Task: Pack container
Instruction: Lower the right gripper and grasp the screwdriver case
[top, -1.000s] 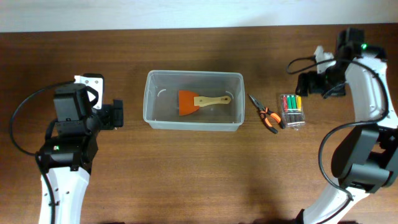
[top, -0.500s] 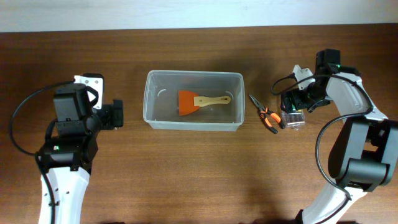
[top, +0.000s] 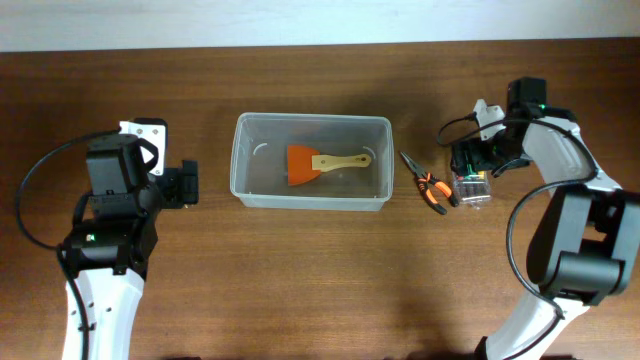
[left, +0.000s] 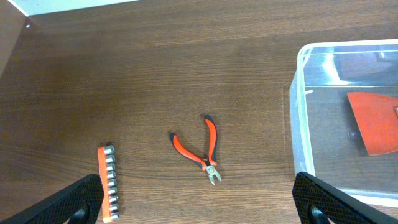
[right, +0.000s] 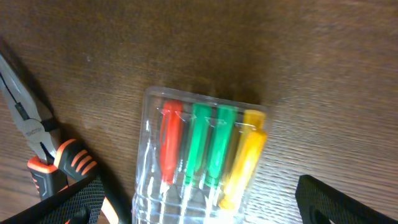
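Observation:
The container (top: 238, 160), a clear plastic bin, stands mid-table and holds an orange scraper (top: 303, 163) with a wooden handle. In the left wrist view its wall (left: 300, 124) and the scraper (left: 373, 121) are at the right. My left gripper (top: 186, 186) is open and empty left of the bin, and its fingers (left: 199, 211) show at the bottom corners. My right gripper (top: 470, 163) is open, low over a small clear case of coloured screwdrivers (top: 473, 190). In the right wrist view its fingers (right: 205, 214) straddle the case (right: 202, 155) without closing on it.
Orange-and-black pliers (top: 428, 186) lie between the bin and the case, and show close to the left finger in the right wrist view (right: 43, 155). Red cutters (left: 202, 149) and an orange strip of sockets (left: 107, 180) lie on the table below my left gripper.
My right arm has swung in from the back right and come down over the screwdriver case. The left arm, the bin and the scraper have not moved.

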